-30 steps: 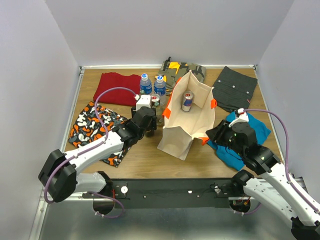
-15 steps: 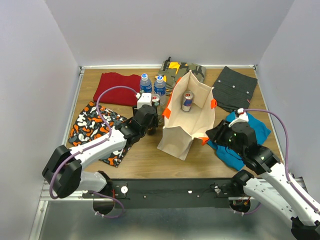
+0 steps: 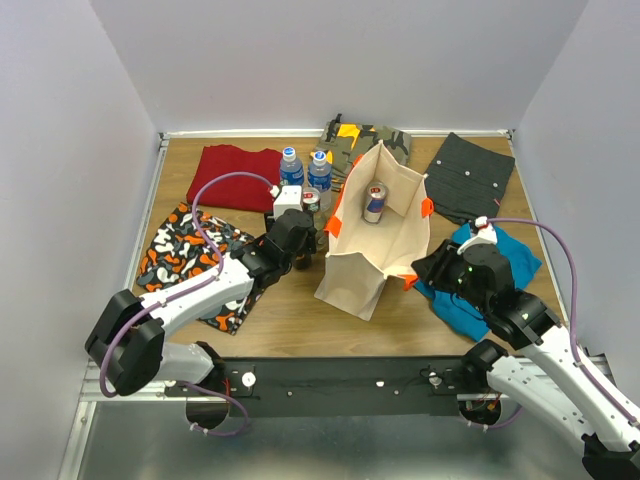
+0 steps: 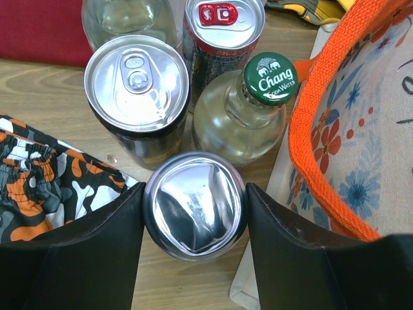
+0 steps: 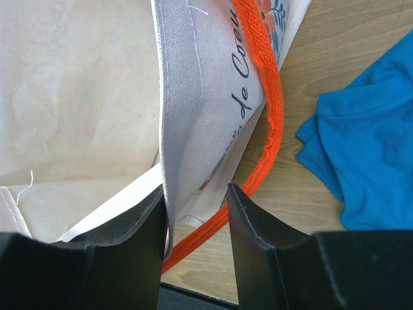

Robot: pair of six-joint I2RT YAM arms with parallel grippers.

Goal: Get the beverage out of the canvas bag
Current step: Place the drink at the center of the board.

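"Two arms are seen from above. Where is the canvas bag (image 3: 352, 275) placed?"

"It is stood upright and open on the table (image 3: 290, 320), between the arms. One beverage can (image 3: 375, 201) is seen upright inside it, at the far end. The left gripper (image 3: 300, 243) is lowered just left of the bag, near two water bottles (image 3: 291, 168). The right gripper (image 3: 425, 268) is placed at the near right corner of the bag, beside a blue cloth (image 3: 510, 250)."

"What is shown by the left wrist camera?"

"A dented-top can (image 4: 193, 205) is gripped between the two fingers (image 4: 97, 245). Both of its sides are touched, so the jaws are closed on it. It is held outside the bag, just beside the orange trim (image 4: 310, 148). Whether it is rested on the table cannot be told. Behind it, a black can (image 4: 137, 81), a glass bottle (image 4: 235, 126) with a green cap (image 4: 271, 79) and a red-tab can (image 4: 222, 19) are grouped closely. A patterned cloth (image 4: 39, 181) is seen at the left."

"And by the right wrist camera?"

"The upper edge of the bag is seen between the part-open jaws, and an orange handle (image 5: 271, 116) is passed through the same gap. The blue cloth is seen at the right, on the wood."
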